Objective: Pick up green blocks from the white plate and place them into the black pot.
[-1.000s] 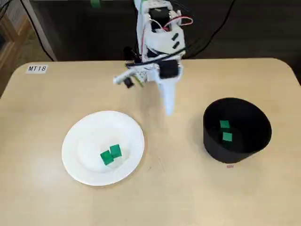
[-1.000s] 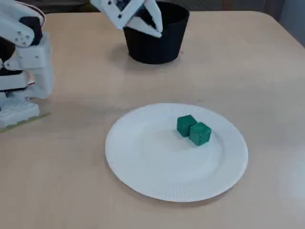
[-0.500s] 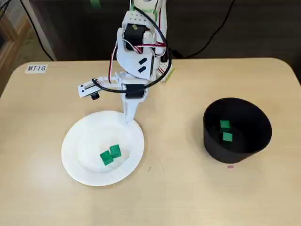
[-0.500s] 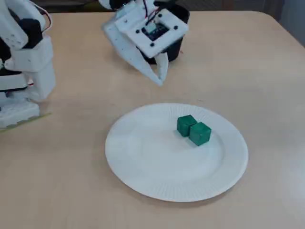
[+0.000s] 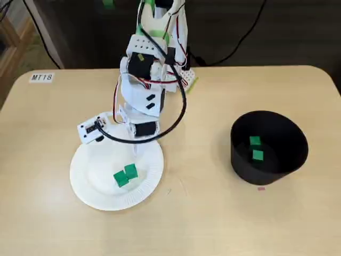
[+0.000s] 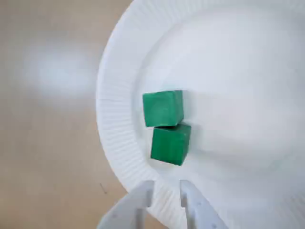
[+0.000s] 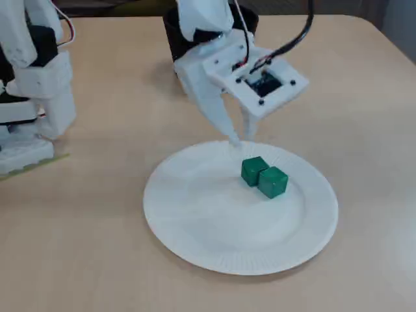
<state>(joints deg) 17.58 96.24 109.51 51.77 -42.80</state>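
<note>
Two green blocks (image 5: 125, 175) lie touching one another on the white plate (image 5: 85, 186), at the lower left of a fixed view. In the wrist view they stand one above the other, upper block (image 6: 163, 108) and lower block (image 6: 170, 143), near the plate's left rim. The pincer (image 6: 167, 190) enters that view from the bottom edge. Its two white fingers are narrowly parted with nothing between them, over the rim just below the lower block and apart from it. Whether the tips touch the plate cannot be told. The black pot (image 5: 269, 172) stands upright, well apart at the right of the counter (image 5: 213, 224), and holds two more green cubes (image 5: 254, 141). An MT18 label (image 5: 41, 78) sits at the counter's upper left corner.
</note>
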